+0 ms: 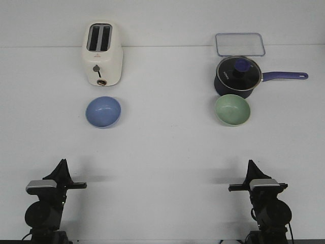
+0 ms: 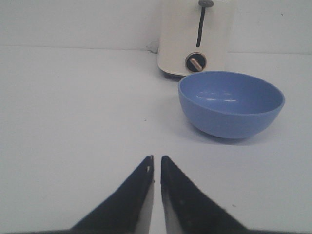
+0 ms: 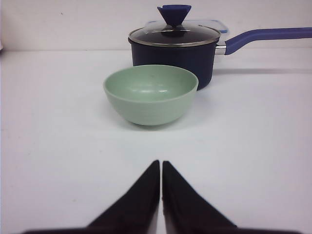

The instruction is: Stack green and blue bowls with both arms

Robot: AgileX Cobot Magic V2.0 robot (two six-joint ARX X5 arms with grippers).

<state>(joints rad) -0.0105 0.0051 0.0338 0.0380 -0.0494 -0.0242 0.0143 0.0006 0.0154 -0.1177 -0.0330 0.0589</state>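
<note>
We see bright, even light with soft shadows under the bowls. The pan lid (image 1: 237, 71) shows glare. Close fingertips (image 2: 146, 185) look slightly blurred.

you have open table (image 1: 162, 152) up to both bowls; the toaster (image 1: 102, 53) crowds behind the blue bowl (image 1: 103, 112); the saucepan (image 1: 237, 76) touches the green bowl (image 1: 232, 110).

Left gripper (image 1: 62, 163) and right gripper (image 1: 251, 163) point forward, fingers closed.

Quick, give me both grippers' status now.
Left gripper: closed, holding nothing, short of the blue bowl.
Right gripper: closed, holding nothing, short of the green bowl.
</note>
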